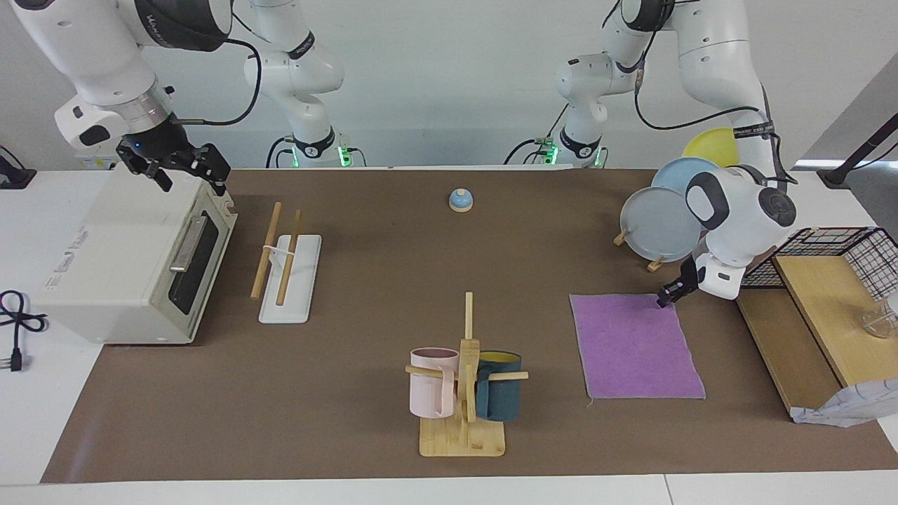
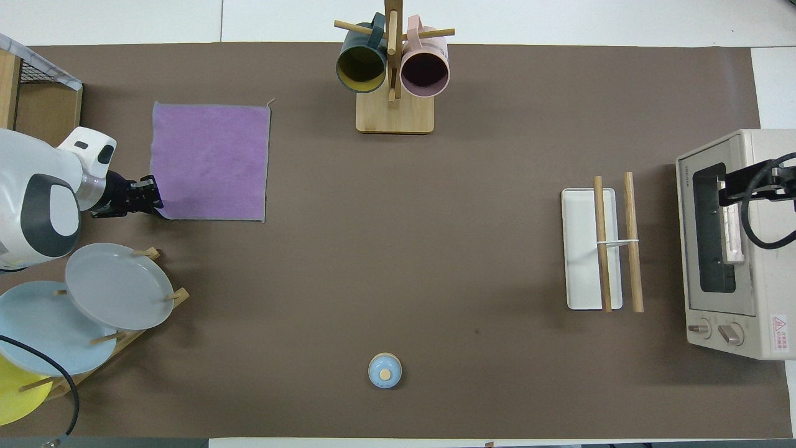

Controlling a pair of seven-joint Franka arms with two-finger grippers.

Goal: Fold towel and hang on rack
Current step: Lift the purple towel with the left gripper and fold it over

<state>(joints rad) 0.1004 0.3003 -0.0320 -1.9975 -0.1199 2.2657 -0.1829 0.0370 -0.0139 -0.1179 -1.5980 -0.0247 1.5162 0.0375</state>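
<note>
The towel (image 1: 637, 346) lies flat, purple face up, on the brown mat of the bench (image 1: 351, 421), at the lower right of the facing view and the upper left of the overhead view. It is close to square; its slightly longer axis runs away from the robots, and its edges sit nearly square to the bench edge. A loose thread sticks out at one of the corners farther from the robots.

The left gripper (image 1: 665, 297) is down at the towel's corner nearest the robots, at the left arm's end; whether its fingers are closed on the cloth cannot be told. The right gripper (image 1: 184, 167) hangs over the top of the oven (image 1: 133, 266) at the upper left of the facing view, its fingers spread apart and holding nothing.

The rack (image 1: 284, 263), two wooden rails on a white base, stands beside the oven. The oven's top carries a small red-and-white warning label near its knobs, too small to read. Black lettering on the arm links is likewise unreadable.

The mug tree (image 1: 464, 393) stands at the lower centre of the facing view, well apart from the towel.
</note>
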